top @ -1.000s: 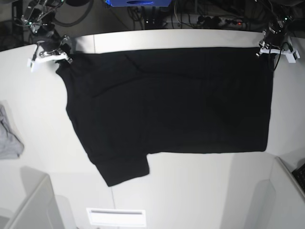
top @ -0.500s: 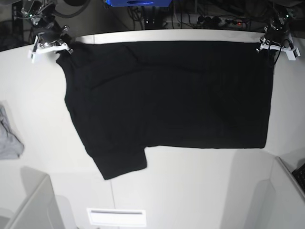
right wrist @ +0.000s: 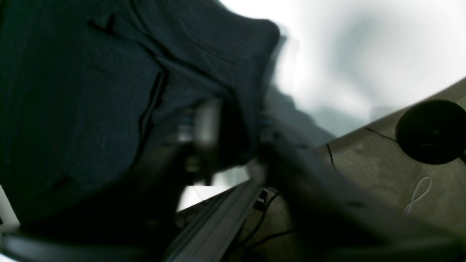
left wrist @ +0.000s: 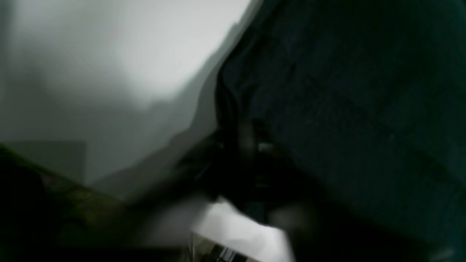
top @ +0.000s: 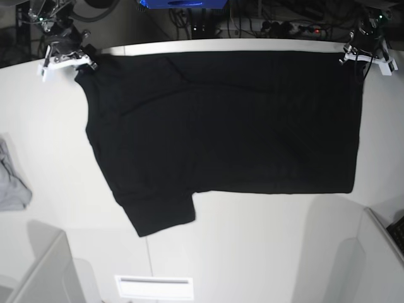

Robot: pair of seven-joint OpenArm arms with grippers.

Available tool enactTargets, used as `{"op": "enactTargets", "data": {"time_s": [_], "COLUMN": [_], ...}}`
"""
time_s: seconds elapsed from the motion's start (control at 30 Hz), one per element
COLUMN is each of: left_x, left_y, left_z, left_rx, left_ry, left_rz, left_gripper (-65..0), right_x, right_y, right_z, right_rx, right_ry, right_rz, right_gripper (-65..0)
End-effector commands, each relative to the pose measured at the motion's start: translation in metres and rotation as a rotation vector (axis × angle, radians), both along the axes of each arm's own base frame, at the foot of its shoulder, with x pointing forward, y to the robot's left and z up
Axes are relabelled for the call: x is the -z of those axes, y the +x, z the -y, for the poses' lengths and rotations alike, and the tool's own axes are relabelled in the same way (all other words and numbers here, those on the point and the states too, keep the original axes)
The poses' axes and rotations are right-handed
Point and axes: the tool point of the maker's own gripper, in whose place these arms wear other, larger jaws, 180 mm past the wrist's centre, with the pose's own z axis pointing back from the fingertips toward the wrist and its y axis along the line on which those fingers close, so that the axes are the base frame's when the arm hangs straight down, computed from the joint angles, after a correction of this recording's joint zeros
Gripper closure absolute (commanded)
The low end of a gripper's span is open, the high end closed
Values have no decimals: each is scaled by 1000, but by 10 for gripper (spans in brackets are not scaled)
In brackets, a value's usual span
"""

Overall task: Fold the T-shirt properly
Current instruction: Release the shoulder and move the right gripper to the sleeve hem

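The black T-shirt (top: 221,120) lies spread across the white table (top: 265,246), with one short sleeve sticking out at the near left; no printed graphic shows. My right gripper (top: 85,63) is opening at the shirt's far left corner. My left gripper (top: 355,58) is shut on the far right corner. Both are at the far edge at the back of the table. In the right wrist view the dark fabric (right wrist: 91,91) fills the left side and lies between the blurred fingers. In the left wrist view the fabric (left wrist: 346,109) fills the right side.
A small light grey cloth (top: 11,180) lies at the table's left edge. A white label plate (top: 153,287) sits at the near edge. Cables and a power strip (top: 287,26) lie behind the table. Grey side panels (top: 379,252) stand at both near corners.
Both grippers have pulled the shirt's far edge toward the back of the table. The whole shirt slid that way and lies flatter.
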Motion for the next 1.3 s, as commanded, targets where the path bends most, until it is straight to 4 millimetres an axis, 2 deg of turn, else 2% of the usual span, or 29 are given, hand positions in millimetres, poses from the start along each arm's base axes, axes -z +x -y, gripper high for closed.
{"op": "enactTargets", "data": {"time_s": [0.0, 0.07, 0.13, 0.2, 0.27, 0.37, 0.47, 0.53, 0.63, 0.73, 0.83, 0.93, 1.13, 1.27], "left_x": [-4, -7, -14, -27, -39, -66, -102, -115, -120, -123, -129, -131, -130, -129], "left_y": [-3, -3, -4, 2, 9, 11, 11, 14, 25, 32, 39, 46, 48, 48], "left_z": [-5, -5, -4, -2, -1, -7, -17, -19, -19, -19, -22, -20, -20, -20], "left_rx": [8, 13, 30, 53, 74, 58, 23, 24, 23, 20, 38, 69, 81, 81], "left_ry": [21, 28, 48, 74, 101, 161, 246, 275, 279, 280, 295, 300, 300, 299], "left_rz": [-14, -10, -6, 15, 40, 89, 154, 176, 209, 232, 243, 245, 241, 240], "left_gripper": [-242, -385, -471, -505, -497, -472, -444, -425, -388, -321, -193, -10, 0, 0], "right_x": [-8, -8, -9, -13, -21, -33, -43, -48, -56, -68, -82, -93, -90, -82], "right_y": [4, 1, -3, -8, -10, -7, 2, 17, 44, 75, 108, 143, 211, 247], "right_z": [5, 12, 20, 31, 43, 49, 48, 45, 41, 29, 24, 26, 21, 20], "right_rx": [3, 22, 54, 100, 127, 128, 105, 98, 43, -35, -85, -110, -176, -198], "right_ry": [-17, -28, -37, -52, -81, -113, -133, -130, -137, -137, -142, -140, -89, -53], "right_rz": [29, 27, 25, 29, 42, 67, 97, 132, 182, 243, 309, 362, 377, 346], "right_gripper": [-234, -255, -255, -261, -263, -264, -264, -264, -258, -257, -257, -257, -260, -264]}}
